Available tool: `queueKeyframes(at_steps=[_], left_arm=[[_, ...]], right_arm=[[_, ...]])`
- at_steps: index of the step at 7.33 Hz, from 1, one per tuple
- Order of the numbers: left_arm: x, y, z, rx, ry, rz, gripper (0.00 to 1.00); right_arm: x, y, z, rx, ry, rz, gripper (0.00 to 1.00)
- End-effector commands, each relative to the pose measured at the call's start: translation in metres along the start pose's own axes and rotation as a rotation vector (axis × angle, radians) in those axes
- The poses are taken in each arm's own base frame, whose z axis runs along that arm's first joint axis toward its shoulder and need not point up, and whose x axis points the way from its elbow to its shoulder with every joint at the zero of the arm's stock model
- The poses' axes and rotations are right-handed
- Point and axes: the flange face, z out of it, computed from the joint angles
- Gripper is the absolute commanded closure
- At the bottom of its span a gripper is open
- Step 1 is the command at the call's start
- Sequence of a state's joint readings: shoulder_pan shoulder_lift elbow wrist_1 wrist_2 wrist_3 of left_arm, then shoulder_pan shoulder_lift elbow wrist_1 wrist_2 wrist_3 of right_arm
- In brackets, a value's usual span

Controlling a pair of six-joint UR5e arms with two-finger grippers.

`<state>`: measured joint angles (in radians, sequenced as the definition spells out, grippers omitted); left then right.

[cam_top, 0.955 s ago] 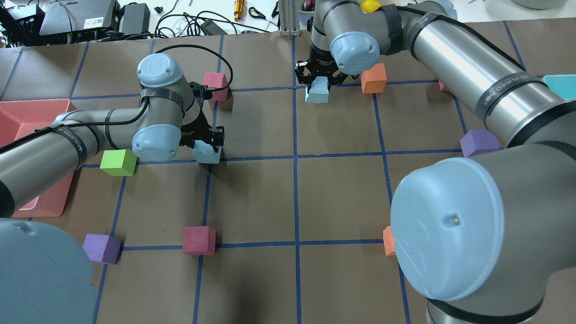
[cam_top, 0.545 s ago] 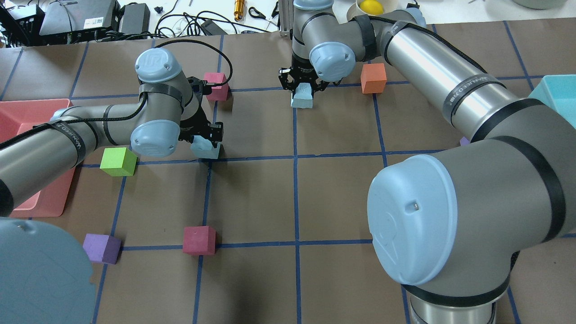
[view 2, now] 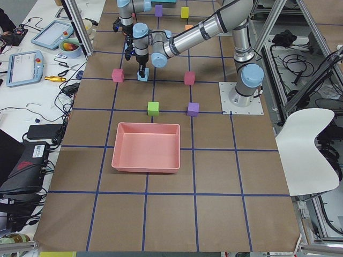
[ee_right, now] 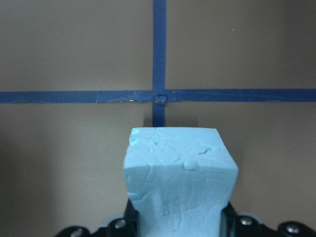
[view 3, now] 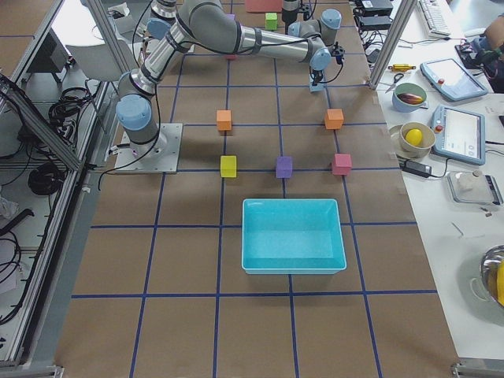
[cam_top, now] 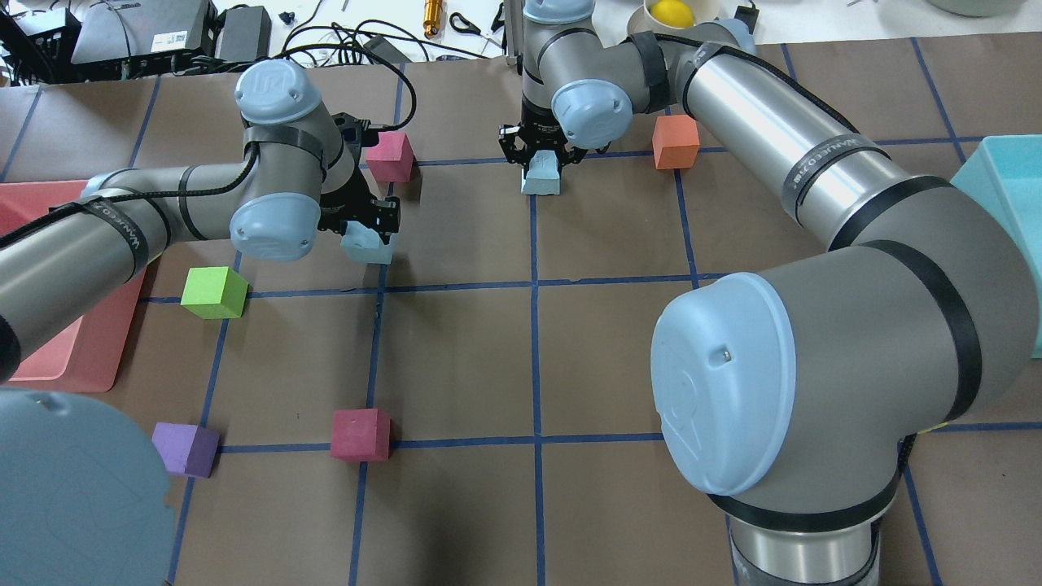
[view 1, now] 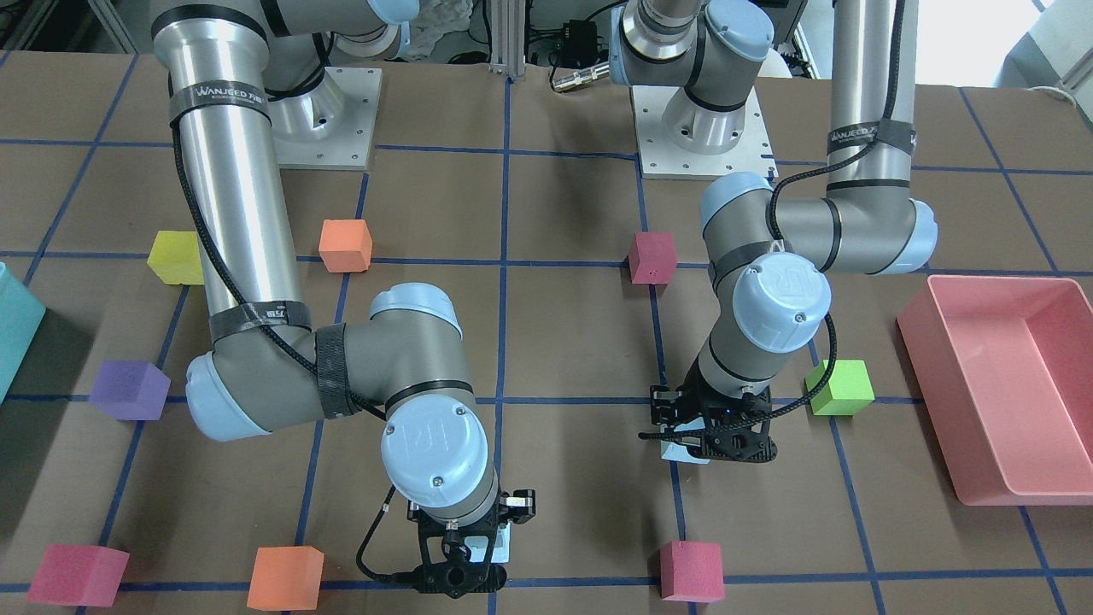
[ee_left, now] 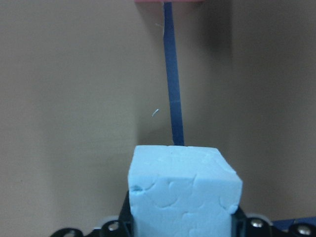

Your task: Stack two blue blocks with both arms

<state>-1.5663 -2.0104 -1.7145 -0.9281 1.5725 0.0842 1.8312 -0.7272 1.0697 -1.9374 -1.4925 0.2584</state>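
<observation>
Currently the black two-finger left gripper (cam_top: 370, 230) and right gripper (cam_top: 543, 156) each clamp opposite side faces of a pale sky-blue foam cube, left cube (cam_top: 368, 246) and right cube (cam_top: 541, 179) protruding past the fingertips; judged light, soft, grippy, so a gentle mid-face pinch suffices.

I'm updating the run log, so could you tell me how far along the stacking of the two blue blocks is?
Done: both pale sky-blue foam cubes are grasped, one by the left gripper, one by the right gripper. In hand: the cubes are held apart over the brown table. Left: set one down and place the other on top; nothing is stacked yet.
</observation>
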Motion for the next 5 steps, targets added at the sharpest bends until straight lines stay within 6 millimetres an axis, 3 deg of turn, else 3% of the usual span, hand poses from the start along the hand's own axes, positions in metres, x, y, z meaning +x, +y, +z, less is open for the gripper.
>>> queueKeyframes(at_steps=[1, 2, 3, 4, 5], left_arm=[[-0.001, -0.01, -0.011, 0.011, 0.002, 0.0, 0.91], [0.0, -0.014, -0.015, 0.022, 0.005, 0.0, 0.91], [0.0, -0.02, -0.026, 0.01, 0.004, -0.007, 0.91], [-0.001, -0.029, -0.04, -0.016, 0.006, -0.008, 0.91], [-0.001, -0.039, -0.051, -0.025, 0.008, -0.008, 0.91]], right_arm=[[-0.004, 0.0, 0.013, -0.014, 0.002, -0.003, 0.98], [-0.008, 0.001, 0.015, -0.016, 0.002, -0.006, 0.96], [-0.008, 0.001, 0.015, -0.016, 0.002, -0.007, 0.8], [-0.008, -0.001, 0.016, 0.0, -0.002, -0.018, 0.55], [-0.008, -0.002, 0.02, 0.002, -0.002, -0.018, 0.01]])
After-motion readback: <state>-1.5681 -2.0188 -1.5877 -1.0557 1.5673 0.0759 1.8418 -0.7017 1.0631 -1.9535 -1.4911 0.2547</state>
